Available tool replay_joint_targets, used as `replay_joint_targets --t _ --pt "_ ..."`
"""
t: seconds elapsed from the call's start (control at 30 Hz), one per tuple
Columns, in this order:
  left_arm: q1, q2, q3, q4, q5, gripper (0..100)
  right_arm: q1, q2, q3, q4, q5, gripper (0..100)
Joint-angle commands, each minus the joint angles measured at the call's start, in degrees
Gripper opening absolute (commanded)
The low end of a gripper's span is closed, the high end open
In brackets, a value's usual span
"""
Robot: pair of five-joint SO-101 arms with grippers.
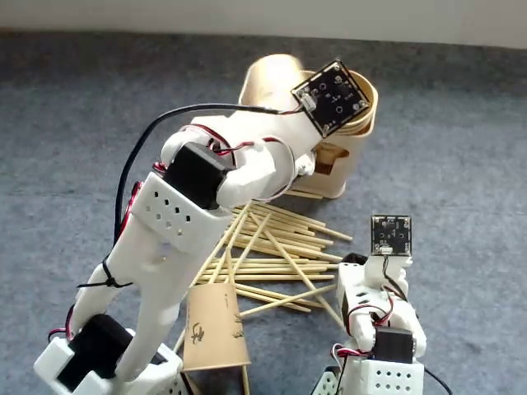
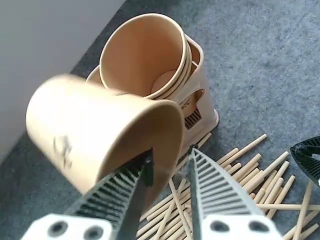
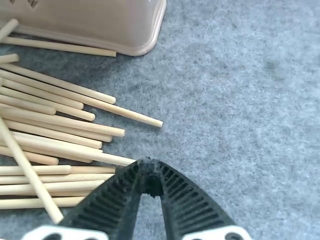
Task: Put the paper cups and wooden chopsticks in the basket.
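A: What could go wrong, starting at the left gripper (image 2: pixel 170 157)?

B: Its jaws stand astride the rim of the cup (image 2: pixel 100 130), one inside the mouth and one outside, pinching the thin wall; that is a slight hold on a tilted cup, so I judge it could slip, or the rim could crumple; just beyond the fingertips the basket (image 2: pixel 200 117) is crowded by the nested cups (image 2: pixel 140 55), so an off-centre release might catch their rims, bounce out, or tip the basket.

A: And the right gripper (image 3: pixel 150 175)?

B: Jaws together, holding nothing, low over the worktop (image 3: pixel 240 100); the chopsticks (image 3: pixel 50 132) lie just beside its tip and run on toward the basket's foot; they are crossed and overlapped, so pinching one could drag or roll its neighbours.

A: Counts?

B: One basket; cups: one being let go, one lying cup (image 1: pixel 216 325) back near the arms' bases, and at least two nested, possibly three; chopsticks: well over a dozen, too overlapped for an exact tally.
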Motion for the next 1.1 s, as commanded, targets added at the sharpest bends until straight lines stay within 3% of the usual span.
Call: replay_joint_targets --t 0.0,0.17,0.4,1.07 --pt "0.31 -0.31 -5.58 -1.32 0.70 13 0.57 -0.57 6.11 -0.92 0.79 0.5" --pt "0.22 -0.22 -7.34 -1.49 3.69 13 0.66 -0.57 6.11 -0.92 0.79 0.5" --pt "-5.49 -0.22 -4.44 -5.10 5.10 13 0.66 -0.57 6.11 -0.92 0.79 0.5" --pt "-9.19 -0.84 -4.62 -0.79 5.19 13 0.66 -0.57 6.11 -0.92 0.79 0.5"
